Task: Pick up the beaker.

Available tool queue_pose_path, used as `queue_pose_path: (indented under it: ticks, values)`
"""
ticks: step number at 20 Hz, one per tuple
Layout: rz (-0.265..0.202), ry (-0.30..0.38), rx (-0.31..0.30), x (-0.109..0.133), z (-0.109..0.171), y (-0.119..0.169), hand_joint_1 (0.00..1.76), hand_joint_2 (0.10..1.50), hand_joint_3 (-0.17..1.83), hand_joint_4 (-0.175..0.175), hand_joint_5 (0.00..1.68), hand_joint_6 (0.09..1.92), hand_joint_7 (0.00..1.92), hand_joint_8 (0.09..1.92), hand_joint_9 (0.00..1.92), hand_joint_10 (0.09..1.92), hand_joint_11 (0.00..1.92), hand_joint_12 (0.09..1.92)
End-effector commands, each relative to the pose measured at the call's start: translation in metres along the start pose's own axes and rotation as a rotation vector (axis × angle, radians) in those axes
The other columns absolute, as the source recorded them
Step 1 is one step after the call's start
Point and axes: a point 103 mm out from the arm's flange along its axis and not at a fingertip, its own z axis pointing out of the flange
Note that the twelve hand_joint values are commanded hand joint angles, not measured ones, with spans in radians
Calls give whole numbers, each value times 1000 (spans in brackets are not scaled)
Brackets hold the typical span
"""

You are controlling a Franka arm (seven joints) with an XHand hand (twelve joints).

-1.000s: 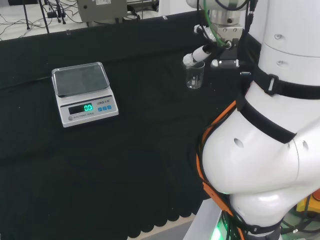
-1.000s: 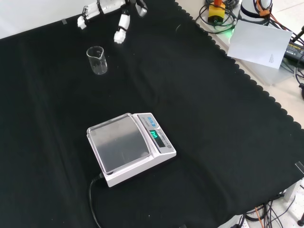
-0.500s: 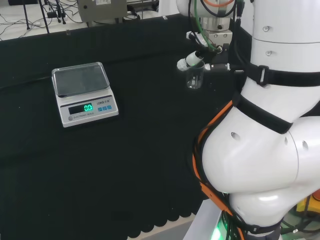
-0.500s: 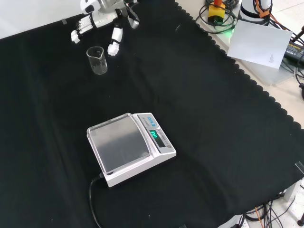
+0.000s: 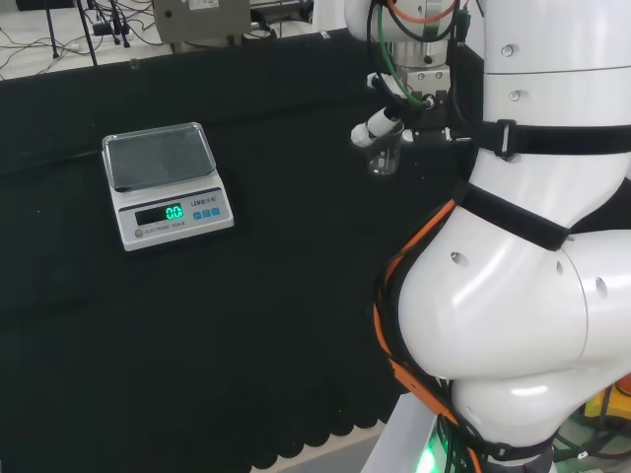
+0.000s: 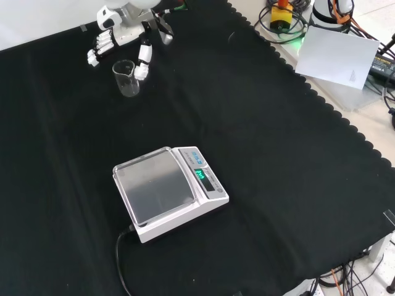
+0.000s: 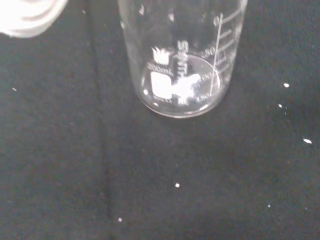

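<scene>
Bench was covered in black cloth (image 6: 278, 154), scalloped edge along the front view's right side, some white specks on it in the wrist view. Two things stood directly on it: clear glass beaker (image 6: 126, 78) upright near the far end in the front view, empty as far as visible, and a white scale (image 6: 168, 192) mid-cloth, well apart from it, display lit green, black cable (image 6: 121, 265) trailing off its near corner.

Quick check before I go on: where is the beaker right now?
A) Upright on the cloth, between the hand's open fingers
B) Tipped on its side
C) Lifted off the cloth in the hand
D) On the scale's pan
A: the beaker stands upright on the black cloth, with the hand open around it; the scale stands apart.
</scene>
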Motion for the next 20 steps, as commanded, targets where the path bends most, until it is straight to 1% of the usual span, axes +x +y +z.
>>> queue_pose_path:
  ticks: [1,2,4,5,7,8,9,11,12,14,16,17,18,20]
  values:
    - [23,-6,32,-9,15,3,678,701,66,104,11,87,5,346,43,828,0,1248]
    - [23,-4,19,-9,17,3,695,706,68,104,47,87,26,400,67,833,0,1298]
    - [23,5,-2,-8,20,2,778,717,98,103,194,87,157,570,208,823,0,1481]
    - [23,10,-24,-7,21,2,813,719,121,101,263,87,227,641,294,812,36,1529]
    - [25,20,-59,-5,23,1,866,699,214,97,394,87,390,733,515,750,202,1526]
    - [30,28,-78,-4,24,1,890,678,288,100,486,145,491,769,641,709,322,1481]
    - [35,32,-91,-3,26,2,912,652,371,107,551,297,594,802,756,667,435,1427]
    - [41,40,-114,0,29,4,946,614,499,125,612,649,746,860,911,622,594,1342]
    - [45,51,-137,3,31,6,959,611,540,138,653,770,810,889,970,616,657,1310]
    - [45,62,-155,5,33,9,973,618,590,163,751,878,908,932,1055,605,744,1263]
    - [42,60,-161,8,35,12,1017,828,388,173,942,922,1002,960,1124,597,796,1241]
    - [42,61,-164,9,36,13,1029,895,306,175,991,923,1031,967,1145,594,811,1234]
    - [40,58,-163,9,33,13,1038,934,249,175,1025,909,1059,970,1164,591,824,1228]
    - [39,55,-164,9,27,12,1047,965,198,175,1055,891,1090,974,1186,589,839,1222]
